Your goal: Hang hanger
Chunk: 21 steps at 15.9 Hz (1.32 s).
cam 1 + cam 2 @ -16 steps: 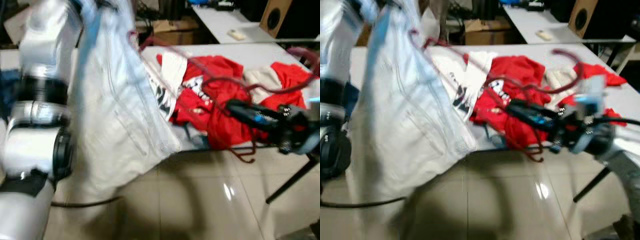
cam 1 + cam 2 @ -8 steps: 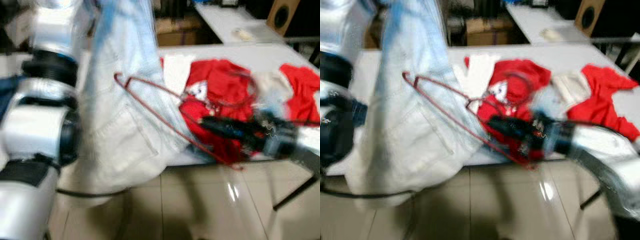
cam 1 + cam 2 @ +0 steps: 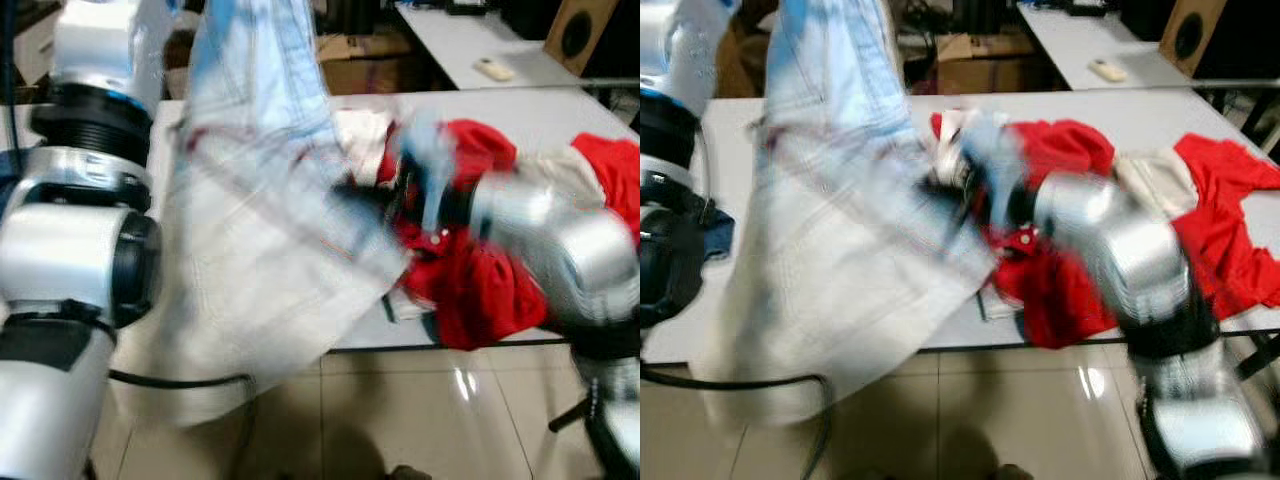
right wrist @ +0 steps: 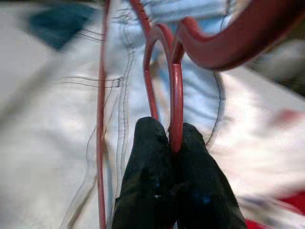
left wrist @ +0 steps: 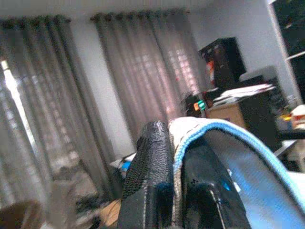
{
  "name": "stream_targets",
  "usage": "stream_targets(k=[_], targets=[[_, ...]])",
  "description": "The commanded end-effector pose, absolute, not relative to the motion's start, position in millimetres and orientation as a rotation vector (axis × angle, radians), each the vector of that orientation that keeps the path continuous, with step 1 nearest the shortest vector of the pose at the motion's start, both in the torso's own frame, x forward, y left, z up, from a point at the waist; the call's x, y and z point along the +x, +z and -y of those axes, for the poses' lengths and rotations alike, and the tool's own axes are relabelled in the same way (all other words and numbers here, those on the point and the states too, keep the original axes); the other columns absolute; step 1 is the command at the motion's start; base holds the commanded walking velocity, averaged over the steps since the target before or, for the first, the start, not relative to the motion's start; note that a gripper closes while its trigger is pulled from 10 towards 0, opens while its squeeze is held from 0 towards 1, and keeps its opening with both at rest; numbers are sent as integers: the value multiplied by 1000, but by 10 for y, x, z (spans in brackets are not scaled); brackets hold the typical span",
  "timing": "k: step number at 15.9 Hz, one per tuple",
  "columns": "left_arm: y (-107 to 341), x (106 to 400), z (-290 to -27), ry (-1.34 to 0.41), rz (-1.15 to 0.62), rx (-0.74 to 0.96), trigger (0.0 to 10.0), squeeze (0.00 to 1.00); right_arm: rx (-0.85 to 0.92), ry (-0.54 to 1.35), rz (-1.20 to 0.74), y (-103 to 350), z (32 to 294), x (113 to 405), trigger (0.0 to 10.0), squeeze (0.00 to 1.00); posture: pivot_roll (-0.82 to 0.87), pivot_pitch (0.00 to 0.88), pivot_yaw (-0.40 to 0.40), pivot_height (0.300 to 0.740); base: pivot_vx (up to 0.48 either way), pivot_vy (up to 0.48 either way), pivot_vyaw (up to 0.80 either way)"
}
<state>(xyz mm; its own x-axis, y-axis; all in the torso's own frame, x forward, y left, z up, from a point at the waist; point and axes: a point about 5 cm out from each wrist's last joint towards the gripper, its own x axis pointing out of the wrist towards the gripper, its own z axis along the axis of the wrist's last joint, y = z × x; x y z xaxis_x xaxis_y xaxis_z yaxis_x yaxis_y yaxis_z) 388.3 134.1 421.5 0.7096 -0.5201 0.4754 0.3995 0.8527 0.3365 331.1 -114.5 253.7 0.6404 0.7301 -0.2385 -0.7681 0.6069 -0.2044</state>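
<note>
Right pincer (image 4: 170,143): two black textured fingers pressed together on the thin dark-red hanger (image 4: 174,90), a smooth curved rod with its hook looping just beyond the tips, held against the pale garment (image 3: 270,250), a light blue-and-white denim-like cloth with visible seams and stitching. Left pincer (image 5: 176,157), raised high, has its two ribbed black fingers clamped on that one garment's blue-edged hem, so the cloth hangs down in front of the white tabletop (image 3: 560,105). Behind lies a crumpled heap of red clothes (image 3: 1080,270) with some cream cloth; right arm blurred.
</note>
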Motion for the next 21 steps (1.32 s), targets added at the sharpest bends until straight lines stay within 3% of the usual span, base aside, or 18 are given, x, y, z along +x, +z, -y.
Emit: stream_targets(k=[1,4,6,8,10,11,14,17,18,21], targets=[[4445,3774,-1447,-484,682,214,10000,0,-355,756,-69,2677,1235,3434,10000,0,-83,0,35,740,0,0,0],[4645,3647,-1642,-415,789,160,10000,0,-361,551,212,3362,1426,3681,10000,0,-78,0,11,740,0,0,0],[4892,3431,-1911,-327,931,135,10000,0,-337,319,589,4097,1641,3669,10000,0,-79,0,-1,740,0,0,0],[4863,3423,-2052,-265,937,120,10000,0,-297,317,687,4178,1659,3636,10000,0,-78,0,-6,740,0,0,0],[4538,3588,-1990,-274,841,94,10000,0,-330,347,635,3874,1616,3740,10000,0,-84,0,1,740,0,0,0],[4126,3754,-1792,-328,720,63,10000,0,-360,372,524,3480,1610,3852,10000,0,-84,0,1,740,0,0,0],[3498,3911,-1496,-389,548,46,10000,0,-403,365,427,3036,1665,3880,10000,0,-85,0,9,740,0,0,0],[2201,3931,-1057,-500,173,99,10000,0,-433,446,178,2218,1754,3710,10000,0,-96,0,26,740,0,0,0],[1853,3891,-1008,-502,62,151,10000,0,-512,565,19,1761,1775,3490,10000,0,-110,0,45,740,0,0,0],[1878,3943,-1085,-455,48,222,10000,0,-503,726,-52,1560,1782,3188,10000,0,-109,0,48,740,0,0,0]])
